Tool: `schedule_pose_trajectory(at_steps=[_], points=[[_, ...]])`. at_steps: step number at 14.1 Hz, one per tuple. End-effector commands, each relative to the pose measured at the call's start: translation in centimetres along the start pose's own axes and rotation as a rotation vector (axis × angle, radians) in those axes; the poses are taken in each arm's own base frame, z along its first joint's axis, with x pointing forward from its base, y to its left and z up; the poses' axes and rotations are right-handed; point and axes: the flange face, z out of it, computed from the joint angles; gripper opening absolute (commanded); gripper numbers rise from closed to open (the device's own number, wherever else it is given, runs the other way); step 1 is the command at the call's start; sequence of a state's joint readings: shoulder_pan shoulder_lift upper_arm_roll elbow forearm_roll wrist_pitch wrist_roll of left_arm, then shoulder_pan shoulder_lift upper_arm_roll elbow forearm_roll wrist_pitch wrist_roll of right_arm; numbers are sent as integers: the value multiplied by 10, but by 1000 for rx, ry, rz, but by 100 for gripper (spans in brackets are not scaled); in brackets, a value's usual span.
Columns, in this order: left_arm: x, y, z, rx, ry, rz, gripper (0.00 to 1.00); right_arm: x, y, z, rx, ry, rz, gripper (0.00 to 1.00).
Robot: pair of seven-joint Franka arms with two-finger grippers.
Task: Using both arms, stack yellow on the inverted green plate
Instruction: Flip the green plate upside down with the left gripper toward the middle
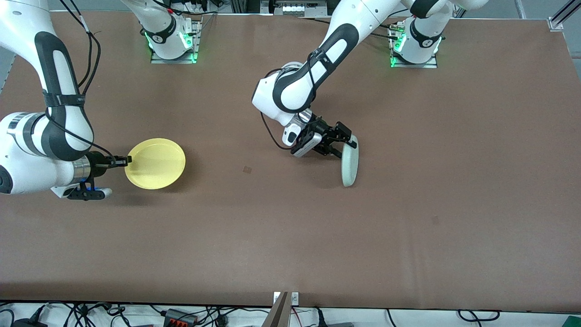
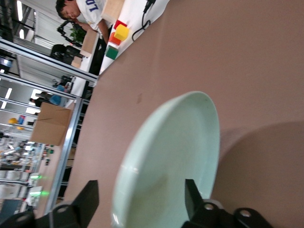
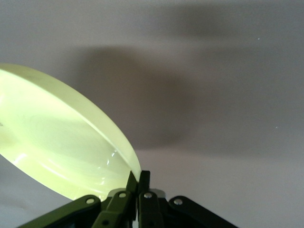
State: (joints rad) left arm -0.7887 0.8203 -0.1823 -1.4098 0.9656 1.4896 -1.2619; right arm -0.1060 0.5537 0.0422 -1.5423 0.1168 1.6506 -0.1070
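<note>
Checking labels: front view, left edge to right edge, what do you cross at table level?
Right gripper pinching the rim → yellow plate → left gripper, open → green plate standing on edge.

Front camera high, facing both bases, whole table (image 1: 408, 236); wrist cameras close over own pincers.

We see a wide brown surface (image 1: 290, 236) with a matte, cloth-like look, marked by a small dark spot (image 1: 247, 170) near its middle. Along its near edge, tangled cables (image 1: 91, 313) lie on a white strip. In the left wrist view, the room opens up: metal framing (image 2: 71, 142), a cardboard box (image 2: 50, 124), coloured blocks (image 2: 118, 37), and a person in a white shirt (image 2: 83, 10). Ceiling lights (image 2: 19, 9) glow in strips.
</note>
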Motion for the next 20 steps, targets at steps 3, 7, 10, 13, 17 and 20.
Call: schedule_pose_trajectory(at_steps=[3,7,10,13,17,20], points=[[9,-7,-51,-163,-65,-134,100,1,1,-5,-24,-1,-29,0],[27,-12,-89,-346,-132,-191,100,1,0,-12,-26,15,-35,0],[39,0,-73,-474,-189,-218,100,2,5,-14,-22,20,-42,0],[25,30,-63,-545,-190,-207,100,2,5,-14,-22,20,-47,0],[37,35,-61,-677,-239,-256,100,2,5,-14,-20,20,-45,0],[54,28,-38,-692,-306,-303,100,2,7,-14,-20,21,-43,0]])
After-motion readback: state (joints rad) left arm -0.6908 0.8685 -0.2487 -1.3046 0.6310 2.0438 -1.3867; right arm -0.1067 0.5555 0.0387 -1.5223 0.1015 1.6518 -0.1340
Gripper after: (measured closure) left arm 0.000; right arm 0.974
